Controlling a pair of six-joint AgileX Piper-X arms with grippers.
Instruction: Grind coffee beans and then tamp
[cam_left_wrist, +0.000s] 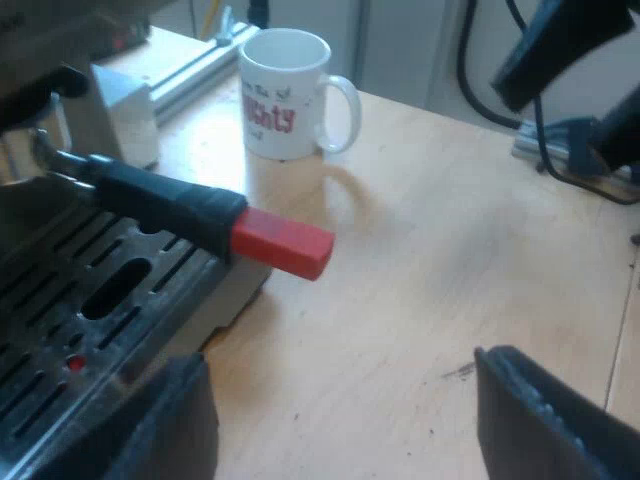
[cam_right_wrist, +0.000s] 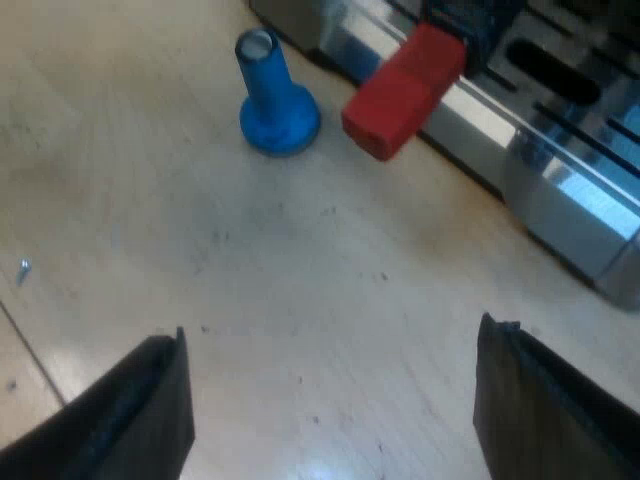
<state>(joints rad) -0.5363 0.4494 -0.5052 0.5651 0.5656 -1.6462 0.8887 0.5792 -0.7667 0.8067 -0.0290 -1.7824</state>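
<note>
Pale wooden tabletop (cam_left_wrist: 430, 260): the holder's red-ended handle (cam_left_wrist: 215, 220) juts from the espresso machine (cam_left_wrist: 100, 290); left gripper (cam_left_wrist: 340, 362) and right gripper (cam_right_wrist: 332, 335) hover wide open, empty, blue tamper (cam_right_wrist: 275, 100) nearby.

One mug (cam_left_wrist: 285, 95); one blue tamper (cam_right_wrist: 275, 100); one red-ended holder handle (cam_left_wrist: 200, 218); one espresso machine (cam_left_wrist: 90, 300).

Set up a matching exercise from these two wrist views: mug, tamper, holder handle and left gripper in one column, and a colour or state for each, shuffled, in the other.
Things:
1. mug
2. tamper
3. holder handle
4. left gripper

Descriptions:
A. blue, standing upright
B. open, holding nothing
C. white with red lettering
D. dark, ending in red, at the front of the espresso machine

Pairs: 1-C, 2-A, 3-D, 4-B
</note>
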